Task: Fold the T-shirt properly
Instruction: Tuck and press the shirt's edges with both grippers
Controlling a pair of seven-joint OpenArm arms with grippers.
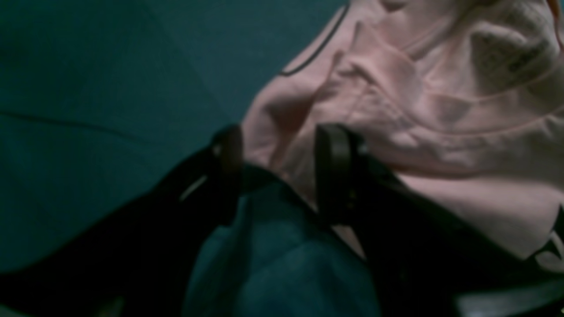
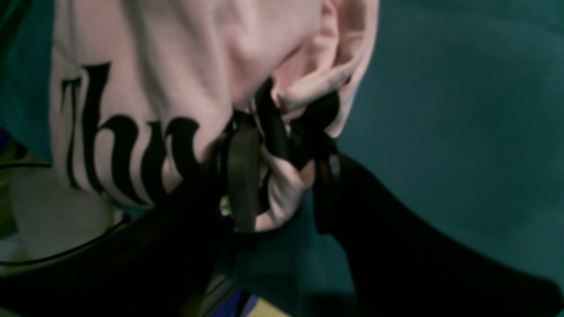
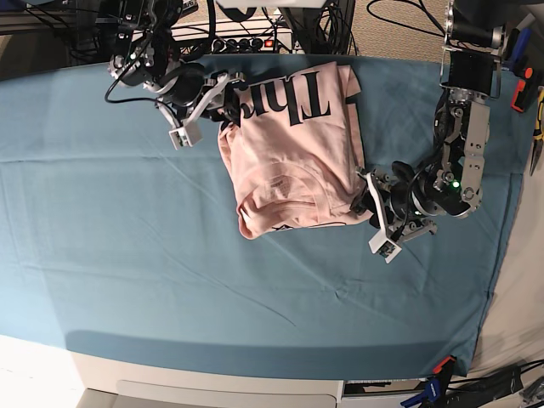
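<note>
A bench covered with a teal table cloth [image 3: 127, 221] fills the base view, and cables and equipment [image 3: 246, 34] lie along its far edge.

The T-shirt [image 3: 293, 161] lies on the cloth in the far middle part of the bench. It is pale pink and folded into a rough rectangle, with big black lettering [image 3: 285, 104] showing near its far edge. Its near edge is bunched and rolled, and a thin dark line of print shows there. The collar zone with a label is visible in the left wrist view, where the fabric is wrinkled.

The right end effector [image 2: 282, 132] is at the far corner of the shirt that is on the left in the base view. In the right wrist view its fingers [image 2: 242, 176] are partly apart, and a bunch of pink fabric sits between them. The fabric touches both fingers, so it seems to be pinched loosely.

The left end effector [image 1: 277, 167] is at the near corner of the shirt that is on the right in the base view. Its fingers [image 1: 332, 167] are spread. The edge of the shirt reaches into the gap between them, but the fingers do not press on it. The teal cloth shows below the gap.
</note>
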